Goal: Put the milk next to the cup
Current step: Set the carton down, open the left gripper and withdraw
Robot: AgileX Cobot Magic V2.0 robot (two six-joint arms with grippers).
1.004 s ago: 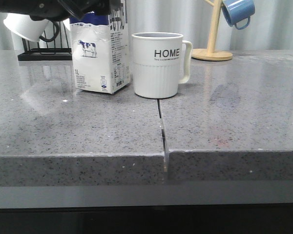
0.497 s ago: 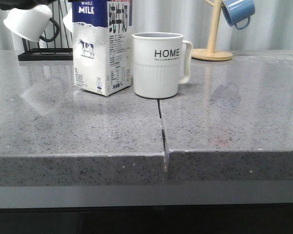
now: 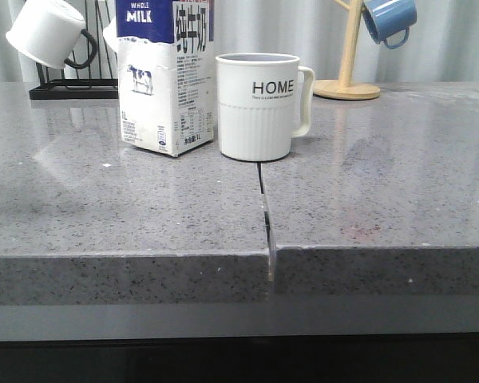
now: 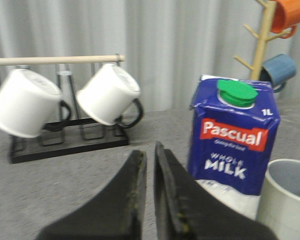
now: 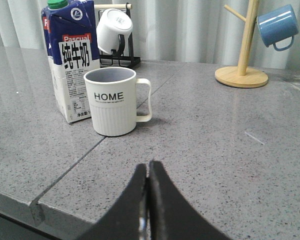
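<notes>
Front view: milk [image 3: 166, 76] stands upright, just left of the cup [image 3: 258, 105]. Left gripper [image 4: 149, 187] is nearer, above it, fingers nearly together, empty; right gripper [image 5: 148, 200] closed.

We saw even, bright indoor light and soft sheen on the grey counter [image 3: 144, 207], with faint reflections under the milk carton [image 3: 166, 76]. The left wrist view was blurred in part; the front and right wrist views stayed fairly sharp.
</notes>
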